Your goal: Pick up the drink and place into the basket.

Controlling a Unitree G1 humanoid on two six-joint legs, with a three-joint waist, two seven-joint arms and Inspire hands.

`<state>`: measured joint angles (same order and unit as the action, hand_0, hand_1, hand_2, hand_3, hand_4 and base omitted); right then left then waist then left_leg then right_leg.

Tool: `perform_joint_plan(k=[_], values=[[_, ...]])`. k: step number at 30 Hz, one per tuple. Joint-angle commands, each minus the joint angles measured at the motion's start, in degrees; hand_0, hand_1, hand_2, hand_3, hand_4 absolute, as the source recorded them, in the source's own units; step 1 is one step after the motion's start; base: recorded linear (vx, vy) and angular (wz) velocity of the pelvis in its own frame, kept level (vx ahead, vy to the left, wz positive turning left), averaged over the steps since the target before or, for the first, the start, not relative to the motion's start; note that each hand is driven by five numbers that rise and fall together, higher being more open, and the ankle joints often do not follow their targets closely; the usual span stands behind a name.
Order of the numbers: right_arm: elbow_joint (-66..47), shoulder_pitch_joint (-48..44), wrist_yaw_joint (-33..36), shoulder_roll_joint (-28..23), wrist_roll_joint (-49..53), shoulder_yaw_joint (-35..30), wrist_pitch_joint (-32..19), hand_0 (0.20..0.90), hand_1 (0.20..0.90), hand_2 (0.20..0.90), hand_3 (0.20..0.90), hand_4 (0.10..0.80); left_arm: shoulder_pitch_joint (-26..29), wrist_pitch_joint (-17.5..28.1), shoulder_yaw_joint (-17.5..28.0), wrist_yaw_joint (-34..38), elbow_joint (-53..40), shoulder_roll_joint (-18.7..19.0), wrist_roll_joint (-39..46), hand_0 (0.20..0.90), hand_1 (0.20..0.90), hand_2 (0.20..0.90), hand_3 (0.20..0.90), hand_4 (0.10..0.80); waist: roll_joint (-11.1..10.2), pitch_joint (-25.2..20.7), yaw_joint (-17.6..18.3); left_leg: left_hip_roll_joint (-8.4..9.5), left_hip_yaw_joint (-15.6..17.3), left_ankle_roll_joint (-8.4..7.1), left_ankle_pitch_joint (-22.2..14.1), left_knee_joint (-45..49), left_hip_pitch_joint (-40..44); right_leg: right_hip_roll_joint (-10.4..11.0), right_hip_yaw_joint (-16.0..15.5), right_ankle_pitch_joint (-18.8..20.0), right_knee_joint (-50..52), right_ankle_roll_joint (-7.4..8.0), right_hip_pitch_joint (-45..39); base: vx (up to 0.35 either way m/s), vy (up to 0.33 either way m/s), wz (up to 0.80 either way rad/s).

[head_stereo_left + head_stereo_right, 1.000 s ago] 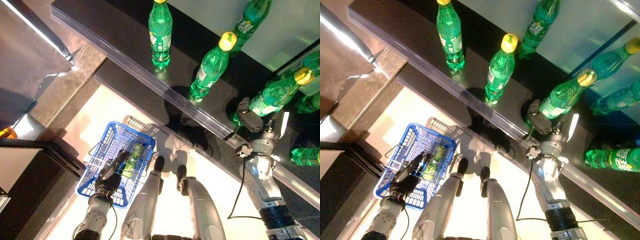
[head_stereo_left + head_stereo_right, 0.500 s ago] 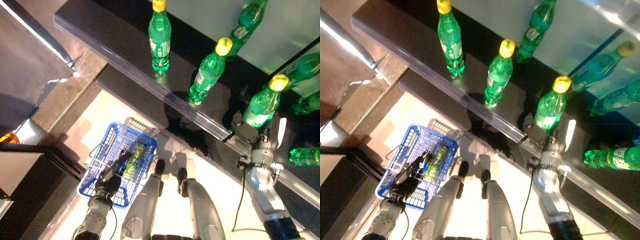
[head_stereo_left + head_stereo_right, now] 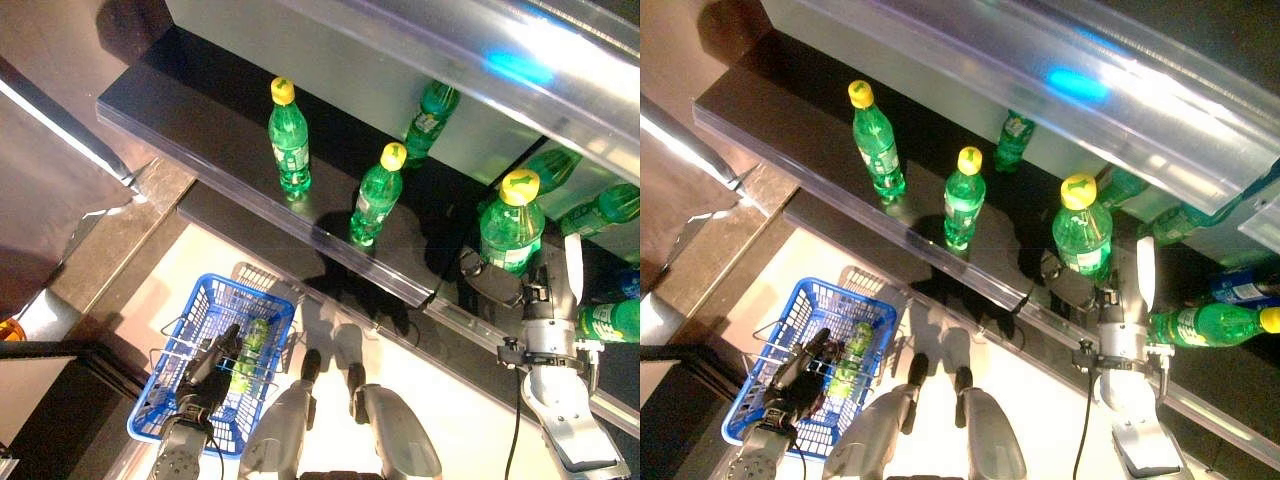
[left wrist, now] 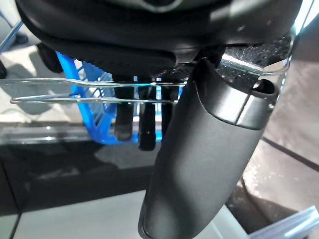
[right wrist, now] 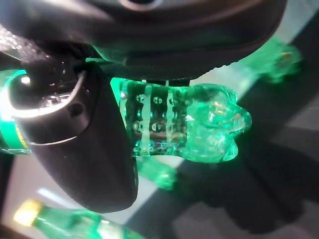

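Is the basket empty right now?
No, a green bottle already lies inside the blue basket that the left hand holds.

The right arm is reaching forward from the lower right, its silver-grey forearm rising to the wrist, and the right hand (image 3: pixel 498 285) is wrapping round a green bottle (image 3: pixel 511 232) — thumb on one side, fingers on the other (the right wrist view is showing the bottle's ribbed base jutting past the dark thumb (image 5: pixel 79 149)). The bottle is standing upright in the grasp, yellow cap up.

The left arm is hanging low at the lower left, and the left hand (image 3: pixel 208 366) is gripping the wire handle (image 4: pixel 94 90) of a blue basket (image 3: pixel 165 410) — its fingers (image 4: pixel 123 119) are curling over the wires, thumb alongside.
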<state>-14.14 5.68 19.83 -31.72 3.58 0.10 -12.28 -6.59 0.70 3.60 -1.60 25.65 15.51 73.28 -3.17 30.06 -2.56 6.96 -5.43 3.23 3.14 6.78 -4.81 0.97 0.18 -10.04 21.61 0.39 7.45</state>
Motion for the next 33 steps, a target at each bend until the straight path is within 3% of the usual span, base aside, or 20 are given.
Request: perform_joint_plan(k=[1,4,9,22,33], values=[[-5.57,-6.35,-7.13,-3.38,9.25,0.57,-9.78,0.3,0.3,0.3,0.2,0.1,3.35,7.81,4.42,-4.83,-12.16,3.21,-4.56,0.3,0.3,0.3,0.2,0.1,2.02,-15.55,1.62,1.29,-1.1,-2.12,-4.09,-3.49,6.8,-1.85,0.2,15.07,-15.65,8.58,0.99,-0.082,0.019,0.0],[-1.41,-8.14,-13.75,-1.83,18.58,5.03,-6.76,0.3,0.3,0.3,0.2,0.1,6.82,8.21,1.49,-4.09,-10.77,2.7,-7.09,0.3,0.3,0.3,0.2,0.1,2.17,-17.82,1.43,1.14,-0.83,-2.78,-2.64,-6.46,8.4,-1.88,0.16,15.98,-19.65,8.34,-2.69,-0.076,0.013,0.03],[4.28,-9.37,-17.49,1.92,20.13,9.5,-5.19,0.3,0.3,0.3,0.2,0.1,11.16,8.43,-1.45,-7.06,-7.42,2.61,-8.91,0.3,0.3,0.3,0.2,0.1,2.97,-20.95,1.26,0.32,-0.34,-3.23,-2.08,-8.75,10.31,-1.04,-0.91,15.09,-22.53,7.49,-7.52,-0.049,0.012,0.18],[1.19,-7.52,-34.71,4.5,22.17,11.61,2.37,0.3,0.3,0.3,0.2,0.1,10.03,2.08,-0.82,-11.37,-13.06,4.03,-13.06,0.3,0.3,0.3,0.2,0.1,4.21,-25.68,0.95,-0.96,2.15,-3.82,-3.41,-11.36,12.71,0.26,-4.01,12.55,-26.61,6.21,-12.87,-0.006,0.009,0.08],[-1.32,-8.91,-33.04,5.26,20.04,16.71,2.34,0.3,0.3,0.3,0.2,0.1,9.83,0.35,-3.01,-10.65,-18.95,6.47,-15.36,0.3,0.3,0.3,0.2,0.1,4.55,-26.1,-0.87,-0.82,1.63,-3.37,-3.78,-11.4,13.24,1.01,-6.36,11.61,-26.05,6.14,-13.87,-0.005,0.009,0.24]])
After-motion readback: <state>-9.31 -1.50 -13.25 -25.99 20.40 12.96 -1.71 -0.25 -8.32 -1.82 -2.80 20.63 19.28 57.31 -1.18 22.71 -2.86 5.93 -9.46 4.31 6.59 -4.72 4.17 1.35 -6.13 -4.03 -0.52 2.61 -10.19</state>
